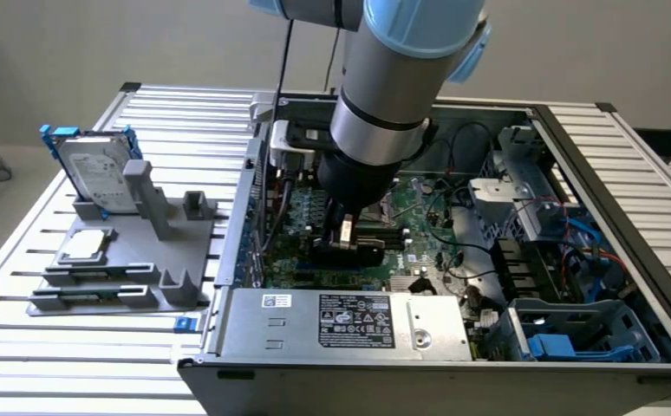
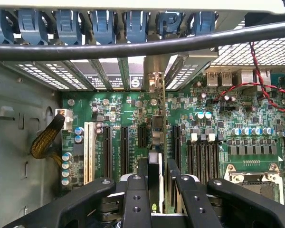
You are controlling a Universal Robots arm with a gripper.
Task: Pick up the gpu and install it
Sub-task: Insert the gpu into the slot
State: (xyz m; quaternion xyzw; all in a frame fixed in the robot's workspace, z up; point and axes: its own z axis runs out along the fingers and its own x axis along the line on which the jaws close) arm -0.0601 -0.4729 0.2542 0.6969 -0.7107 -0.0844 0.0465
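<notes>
The gpu (image 2: 155, 183) sits edge-on between my gripper's (image 2: 156, 166) two black fingers, and the gripper is shut on it. The card's silver bracket (image 2: 153, 78) reaches the slot openings in the case's rear wall. The card hangs in line with a black expansion slot (image 2: 157, 130) on the green motherboard (image 2: 213, 142). In the exterior view the arm reaches down into the open computer case (image 1: 613, 173). There the gripper (image 1: 345, 236) holds the dark gpu (image 1: 353, 254) low over the motherboard; whether the card touches the slot I cannot tell.
A grey fixture (image 1: 139, 260) at the exterior view's left holds a silver hard drive with blue rails (image 1: 93, 173) and a small silver chip (image 1: 87, 245). The power supply (image 1: 348, 321) lies at the case's near edge. A thick black cable (image 2: 133, 47) crosses above the slots. The CPU socket (image 2: 254, 178) lies beside them.
</notes>
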